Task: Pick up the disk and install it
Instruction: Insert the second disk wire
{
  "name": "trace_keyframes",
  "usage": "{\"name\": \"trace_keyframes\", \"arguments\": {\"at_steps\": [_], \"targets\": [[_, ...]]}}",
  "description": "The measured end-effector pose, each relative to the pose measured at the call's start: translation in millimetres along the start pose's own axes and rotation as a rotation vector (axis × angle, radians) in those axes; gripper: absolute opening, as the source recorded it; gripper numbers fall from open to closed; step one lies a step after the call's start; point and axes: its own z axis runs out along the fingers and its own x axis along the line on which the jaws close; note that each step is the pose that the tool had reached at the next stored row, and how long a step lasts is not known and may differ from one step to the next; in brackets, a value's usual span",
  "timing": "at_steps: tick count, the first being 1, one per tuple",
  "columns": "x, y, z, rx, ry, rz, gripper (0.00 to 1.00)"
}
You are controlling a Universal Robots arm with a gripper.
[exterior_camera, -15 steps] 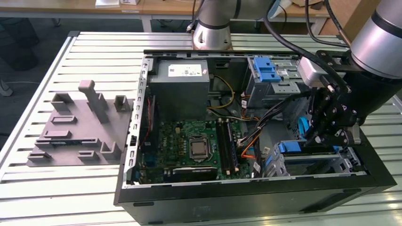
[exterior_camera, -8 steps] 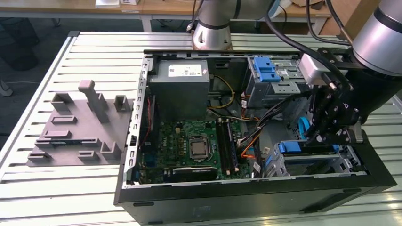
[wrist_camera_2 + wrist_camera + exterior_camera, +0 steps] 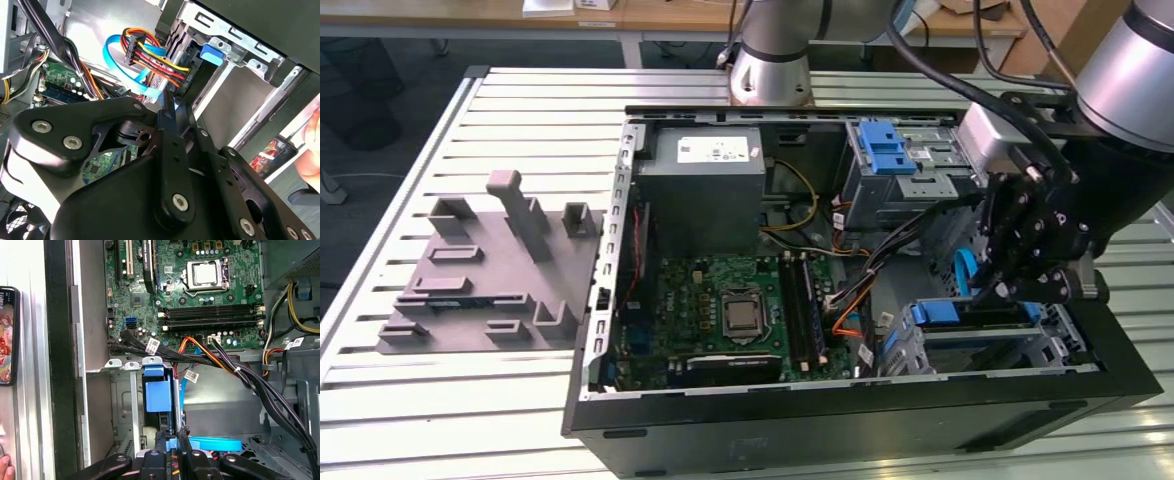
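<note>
The disk (image 3: pixel 160 396) stands edge-on in a slot of the lower drive cage (image 3: pixel 125 405), its blue carrier showing over a dark body. In the exterior view the disk's blue carrier (image 3: pixel 974 312) lies along the top of that cage (image 3: pixel 1047 345), at the case's front right corner. My gripper (image 3: pixel 1003 290) hangs straight over it. In the first wrist view my gripper (image 3: pixel 171 432) has its fingers drawn close together, tips at the disk's near end. A blue flat cable (image 3: pixel 215 444) shows through the narrow gap. In the second wrist view the gripper (image 3: pixel 167 107) points into the case.
The open case holds a motherboard (image 3: pixel 734 310), a grey power supply (image 3: pixel 707 190), a blue-latched upper drive cage (image 3: pixel 894 150) and black and orange cable bundles (image 3: pixel 235 372) beside the slot. A grey fixture (image 3: pixel 494 270) sits at the exterior view's left. A person's hand (image 3: pixel 4 471) is outside the case wall.
</note>
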Motion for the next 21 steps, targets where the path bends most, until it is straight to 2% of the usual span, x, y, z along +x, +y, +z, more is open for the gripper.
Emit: {"name": "trace_keyframes", "arguments": {"at_steps": [6, 7, 8, 9, 21], "targets": [[0.1, 0.1, -2.5, 0.0, -0.0003, 0.0, 0.22], [0.1, 0.1, -2.6, 0.0, -0.0001, 0.0, 0.16], [0.1, 0.1, -2.7, 0.0, 0.0, 0.0, 0.16], [0.3, 0.1, -2.7, 0.0, 0.0002, 0.0, 0.11], [1.7, -1.8, 4.7, 0.0001, 0.0002, 0.0, 0.11]]}}
